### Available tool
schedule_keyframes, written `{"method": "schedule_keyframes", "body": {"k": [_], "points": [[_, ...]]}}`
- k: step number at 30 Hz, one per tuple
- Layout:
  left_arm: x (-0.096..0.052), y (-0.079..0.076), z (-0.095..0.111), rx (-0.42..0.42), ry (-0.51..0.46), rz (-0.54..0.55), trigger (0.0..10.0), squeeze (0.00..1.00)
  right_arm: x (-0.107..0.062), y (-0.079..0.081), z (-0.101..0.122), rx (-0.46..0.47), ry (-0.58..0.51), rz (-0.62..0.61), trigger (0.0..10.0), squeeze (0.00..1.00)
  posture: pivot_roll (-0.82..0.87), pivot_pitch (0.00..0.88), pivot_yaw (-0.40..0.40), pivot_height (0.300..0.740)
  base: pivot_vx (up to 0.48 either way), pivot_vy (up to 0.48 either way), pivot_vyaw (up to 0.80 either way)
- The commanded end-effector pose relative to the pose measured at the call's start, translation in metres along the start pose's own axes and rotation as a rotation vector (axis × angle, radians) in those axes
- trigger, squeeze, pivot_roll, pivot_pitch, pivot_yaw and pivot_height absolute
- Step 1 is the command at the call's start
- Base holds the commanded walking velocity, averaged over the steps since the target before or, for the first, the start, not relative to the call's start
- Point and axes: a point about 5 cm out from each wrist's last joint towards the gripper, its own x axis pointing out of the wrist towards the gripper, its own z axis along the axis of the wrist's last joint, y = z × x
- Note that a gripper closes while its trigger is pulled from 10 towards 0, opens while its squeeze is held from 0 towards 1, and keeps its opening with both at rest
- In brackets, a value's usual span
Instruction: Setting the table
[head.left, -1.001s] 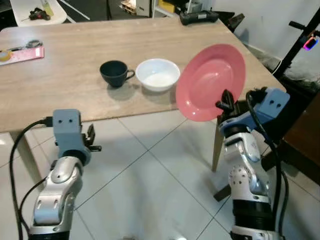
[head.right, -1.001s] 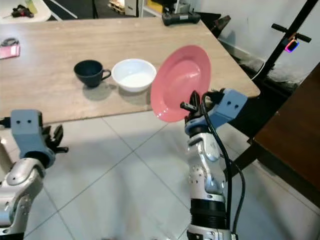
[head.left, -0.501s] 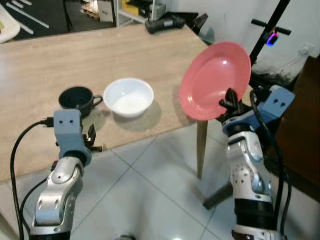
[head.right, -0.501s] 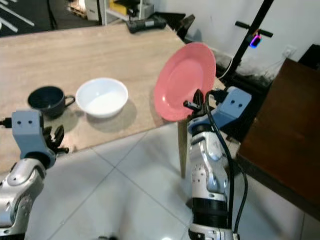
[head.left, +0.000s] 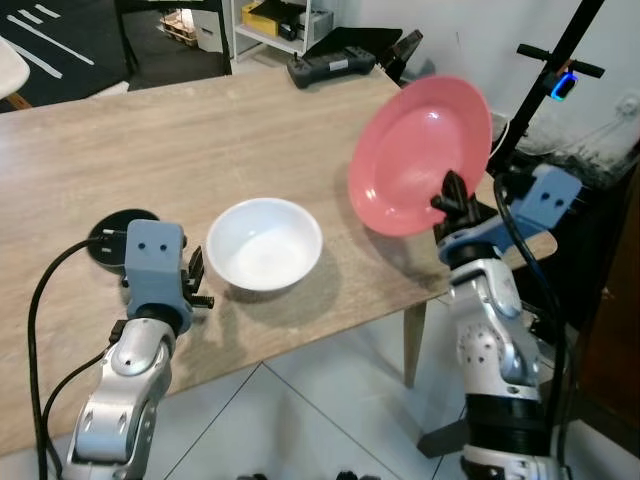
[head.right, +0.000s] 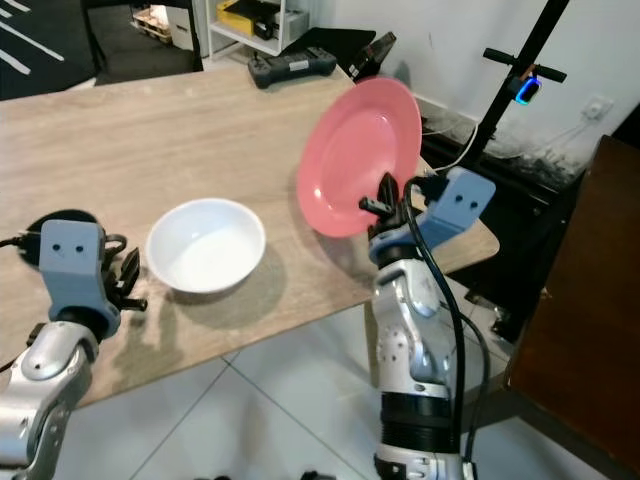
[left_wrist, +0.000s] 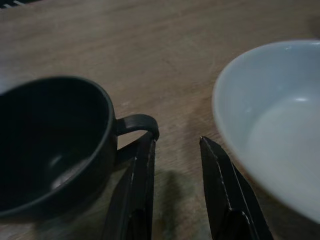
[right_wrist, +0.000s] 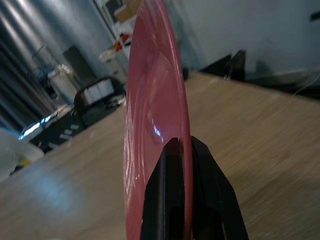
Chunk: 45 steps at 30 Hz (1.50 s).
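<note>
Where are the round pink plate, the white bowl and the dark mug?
round pink plate (head.left: 415, 150), left eye view, middle of its face.
white bowl (head.left: 264, 245), left eye view, inside bottom.
dark mug (left_wrist: 47, 142), left wrist view, inner wall.

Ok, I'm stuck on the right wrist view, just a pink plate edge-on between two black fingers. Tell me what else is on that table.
Observer: A white bowl sits on the wooden table, to the left of the pink plate held up by the right gripper.
Operator: Report anything beside the bowl.
Observer: A dark cup stands just left of it, handle toward the bowl.
Operator: Give me the left gripper.
Observer: The left gripper is low over the table, fingers apart, aimed at the gap between cup and bowl, holding nothing.
Operator: And the far end of the table.
Observer: A black controller lies near the far edge.
</note>
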Motion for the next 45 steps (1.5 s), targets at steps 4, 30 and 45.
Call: {"method": "schedule_keyframes", "body": {"k": [4,30,45], "points": [[-0.009,-0.013,-0.001,0.044,-0.025,-0.105,10.0,0.0,-0.002,0.0,0.0,0.01,-0.001,0.013,10.0,0.0,0.11,0.122,0.05,0.74,0.0,0.0,0.0],[-0.031,-0.001,0.044,0.409,-0.331,-0.083,10.0,0.0,-0.005,-0.026,-0.02,0.018,0.172,-0.068,10.0,0.0,0.14,0.141,0.019,0.74,0.0,0.0,0.0],[-0.021,-0.012,0.042,0.396,-0.327,-0.111,10.0,0.0,-0.019,0.026,-0.049,0.347,0.414,0.166,10.0,0.0,0.12,0.144,0.02,0.74,0.0,0.0,0.0]]}}
